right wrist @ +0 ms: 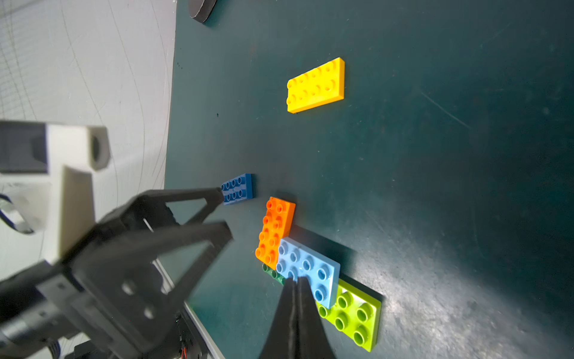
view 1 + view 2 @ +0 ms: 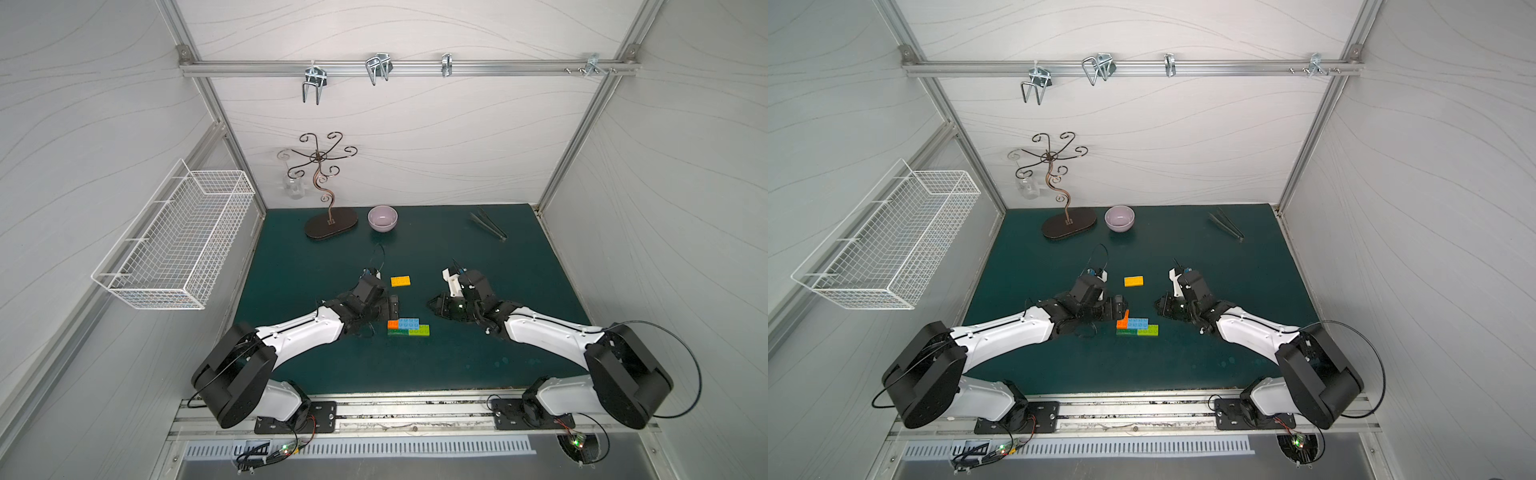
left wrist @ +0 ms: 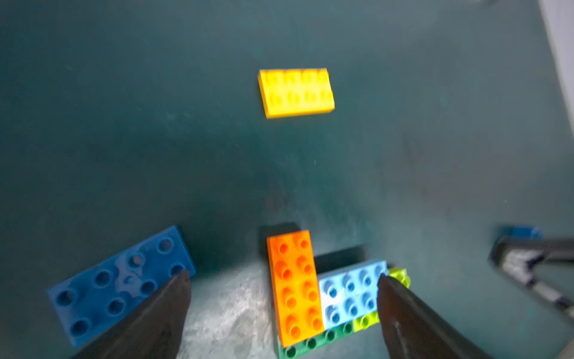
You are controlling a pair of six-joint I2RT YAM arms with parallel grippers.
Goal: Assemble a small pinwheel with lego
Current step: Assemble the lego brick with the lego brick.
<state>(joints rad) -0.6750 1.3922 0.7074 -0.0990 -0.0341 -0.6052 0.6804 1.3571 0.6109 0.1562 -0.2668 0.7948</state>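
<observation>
You have bare green mat [image 2: 478, 353] all round the work. The part-built pinwheel [image 2: 408, 327] sits mid-mat: orange, light blue and lime on dark green. Your left gripper [image 3: 282, 276] hangs over it, jaws wide, empty; the right gripper [image 1: 296, 281] is closed on nothing. The loose yellow brick [image 2: 400, 281] lies just far of the left jaws, long axis left-right; left arm nearer.

The lego [image 1: 307, 264] was smooth, glossy plastic; the bench [image 2: 457, 365] looked matt and scuffed; the basket [image 2: 174, 249] was white-coated wire.
</observation>
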